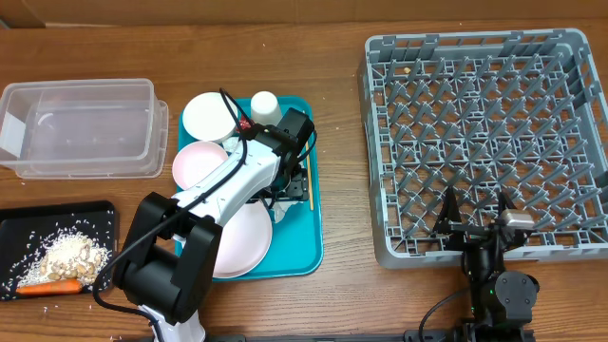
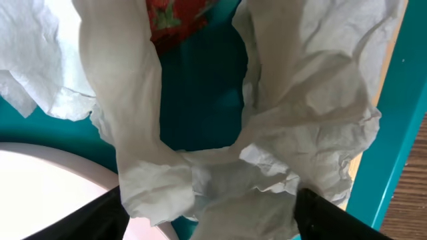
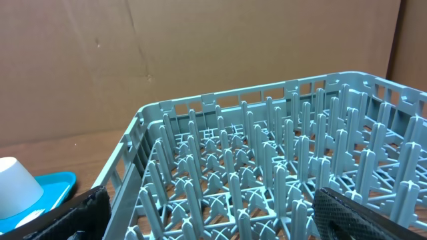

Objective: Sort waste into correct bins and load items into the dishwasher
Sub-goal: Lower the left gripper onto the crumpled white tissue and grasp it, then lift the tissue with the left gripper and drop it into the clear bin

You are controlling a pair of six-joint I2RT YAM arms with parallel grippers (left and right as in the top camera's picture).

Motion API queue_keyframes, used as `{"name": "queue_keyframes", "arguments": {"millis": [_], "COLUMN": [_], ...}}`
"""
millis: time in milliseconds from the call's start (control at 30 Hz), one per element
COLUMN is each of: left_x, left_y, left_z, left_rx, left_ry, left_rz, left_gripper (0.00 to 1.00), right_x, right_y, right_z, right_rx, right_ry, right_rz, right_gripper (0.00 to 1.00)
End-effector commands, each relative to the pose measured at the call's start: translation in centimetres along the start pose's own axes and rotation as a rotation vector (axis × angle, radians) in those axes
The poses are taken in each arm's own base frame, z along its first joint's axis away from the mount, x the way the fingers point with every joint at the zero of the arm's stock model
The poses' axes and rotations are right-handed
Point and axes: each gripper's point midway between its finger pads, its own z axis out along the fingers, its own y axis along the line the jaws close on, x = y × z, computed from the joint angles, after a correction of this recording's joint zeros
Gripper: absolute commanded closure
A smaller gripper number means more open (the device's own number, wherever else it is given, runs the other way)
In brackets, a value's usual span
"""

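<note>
Brown wooden table (image 1: pixel 342 28) carried a teal tray (image 1: pixel 309 237) at centre; over it the left gripper (image 2: pixel 213 217) stood spread wide, its black fingertips (image 2: pixel 100 213) flanking a crumpled white napkin (image 2: pixel 293 120) that lay loose between them, unpinched; a red wrapper (image 2: pixel 175 20) showed at 12 o'clock of the napkin, a pale plate (image 2: pixel 47 180) at 8 o'clock; the right gripper (image 3: pixel 213 217) hung wide apart and empty at the 6 o'clock edge of the grey rack (image 1: pixel 484 133), 3 o'clock of the tray.

Stretched forward with the white-and-black left arm (image 1: pixel 223 185), black two-finger left gripper (image 2: pixel 207 220) splayed wide, and folded low with the black right arm (image 1: pixel 494 280), black right gripper (image 3: pixel 210 217) splayed likewise.
</note>
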Motion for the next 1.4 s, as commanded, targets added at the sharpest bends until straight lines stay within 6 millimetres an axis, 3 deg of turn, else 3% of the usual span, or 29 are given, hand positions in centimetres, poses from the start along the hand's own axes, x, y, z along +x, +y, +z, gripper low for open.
{"name": "queue_keyframes", "arguments": {"millis": [0,100,200,333,367,400,433,500,733,1100,1367], "left_x": [-0.5,-1.1,-1.5,-1.4,-1.4,-1.4,-1.4,-1.4,-0.9,-2.6,-4.4], "left_y": [0.3,-0.1,-0.4,-0.3,-0.3,-0.3,-0.3,-0.3,0.0,-0.9,-0.1], "left_z": [-0.2,-0.2,-0.2,-0.2,-0.2,-0.2,-0.2,-0.2,-0.9,-10.6,-17.2], "left_rx": [-0.005,0.011,0.021,0.017,0.017,0.018,0.018,0.017,0.001,0.058,0.095], "left_ry": [-0.03,-0.056,-0.071,-0.066,-0.066,-0.066,-0.066,-0.065,-0.039,-0.078,-0.21], "left_rz": [0.02,0.017,0.015,0.015,0.015,0.015,0.016,0.016,0.007,-0.023,-0.05], "left_gripper": [0.22,0.33,0.52,0.6,0.66,0.8,0.87,0.96,0.96,0.96,0.96], "right_x": [0.3,0.3,0.3,0.3,0.3,0.3,0.3,0.3,0.3,0.3,0.3], "right_y": [0.0,0.0,0.0,0.0,0.0,0.0,0.0,0.0,0.0,0.0,0.0], "right_z": [0.0,0.0,0.0,0.0,0.0,0.0,0.0,0.0,0.0,0.0,0.0], "right_rx": [0.003,0.003,0.003,0.003,0.003,0.003,0.003,0.003,0.003,0.003,0.003], "right_ry": [-0.001,-0.001,-0.001,-0.001,-0.001,-0.001,-0.001,-0.001,-0.001,-0.001,-0.001], "right_rz": [-0.002,-0.002,-0.002,-0.003,-0.003,-0.002,-0.003,-0.002,-0.002,-0.002,-0.002], "right_gripper": [0.0,0.0,0.0,0.0,0.0,0.0,0.0,0.0,0.0,0.0,0.0]}}
